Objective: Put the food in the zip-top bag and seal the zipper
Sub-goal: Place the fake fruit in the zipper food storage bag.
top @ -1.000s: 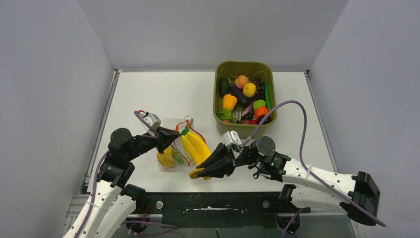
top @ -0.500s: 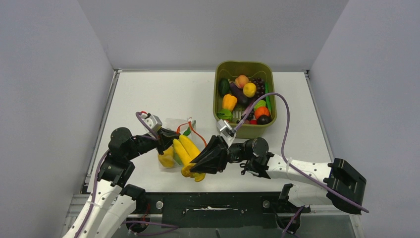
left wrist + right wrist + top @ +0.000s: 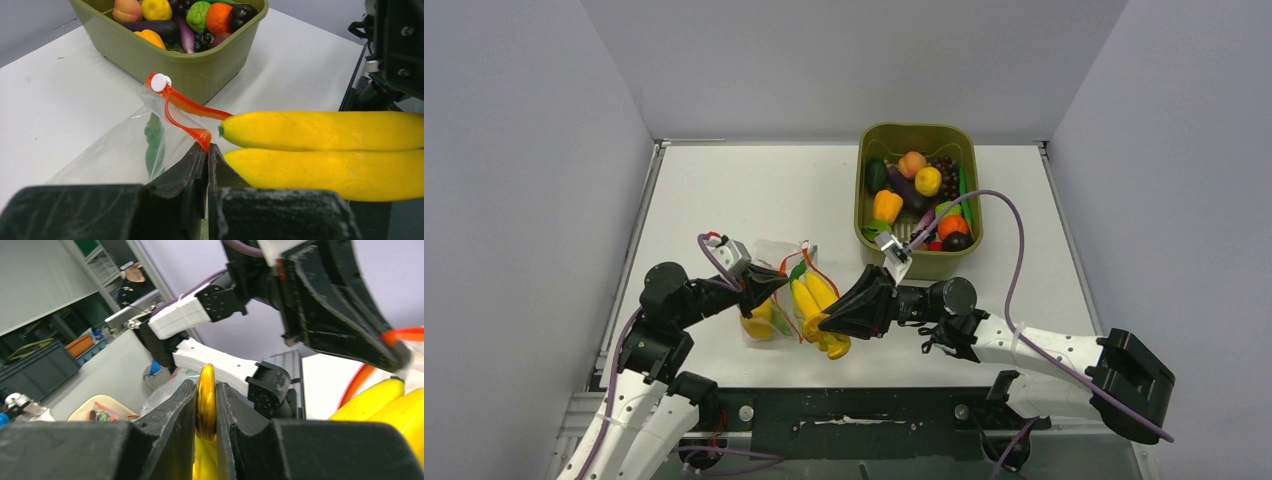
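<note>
The clear zip-top bag (image 3: 776,252) lies at the near left with a yellow toy (image 3: 758,320) and a green pod (image 3: 152,145) inside. My left gripper (image 3: 774,283) is shut on the bag's red-orange zipper (image 3: 187,105) at the mouth edge and holds the mouth up; in the left wrist view (image 3: 206,147) the strip is pinched at its tips. My right gripper (image 3: 829,328) is shut on the stem end of a yellow toy banana bunch (image 3: 814,295). The stem shows between its jaws in the right wrist view (image 3: 205,385). The banana tips (image 3: 325,130) sit at the bag's mouth.
The olive-green tub (image 3: 919,262) stands at the far right, also in the left wrist view (image 3: 200,75). It holds several toy fruits and vegetables. The near table edge with both arm bases lies just below the bag.
My right gripper has moved a little farther from the near edge with the bananas, keeping their tips at the bag's mouth. My left gripper has barely moved.
</note>
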Robot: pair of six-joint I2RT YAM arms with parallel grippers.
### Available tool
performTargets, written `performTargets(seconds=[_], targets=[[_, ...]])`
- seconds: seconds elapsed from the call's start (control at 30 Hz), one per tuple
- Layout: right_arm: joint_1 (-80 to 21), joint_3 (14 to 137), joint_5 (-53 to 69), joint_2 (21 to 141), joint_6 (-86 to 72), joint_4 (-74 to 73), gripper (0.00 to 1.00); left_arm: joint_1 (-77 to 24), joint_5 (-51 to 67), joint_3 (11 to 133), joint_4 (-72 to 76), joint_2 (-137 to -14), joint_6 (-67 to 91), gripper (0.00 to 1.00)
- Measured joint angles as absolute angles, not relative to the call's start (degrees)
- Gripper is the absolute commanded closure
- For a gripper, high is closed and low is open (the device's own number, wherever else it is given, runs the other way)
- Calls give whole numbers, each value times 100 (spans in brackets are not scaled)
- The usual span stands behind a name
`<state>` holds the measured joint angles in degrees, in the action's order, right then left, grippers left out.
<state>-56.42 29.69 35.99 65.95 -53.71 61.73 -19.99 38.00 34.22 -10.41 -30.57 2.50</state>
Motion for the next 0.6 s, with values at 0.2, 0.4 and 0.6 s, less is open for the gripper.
performTargets(seconds=[0.2,0.4,0.6], targets=[[-5616,2969,3332,6488,-5312,5878,100,-2010,3944,3422,-980,-3124,355,100],[-5529,2862,3094,7113,-5798,6834,100,-2010,4180,3422,-819,-3216,637,100],[-5282,2759,3044,8484,-6455,8307,100,-2010,4416,3422,-582,-3105,1017,100]])
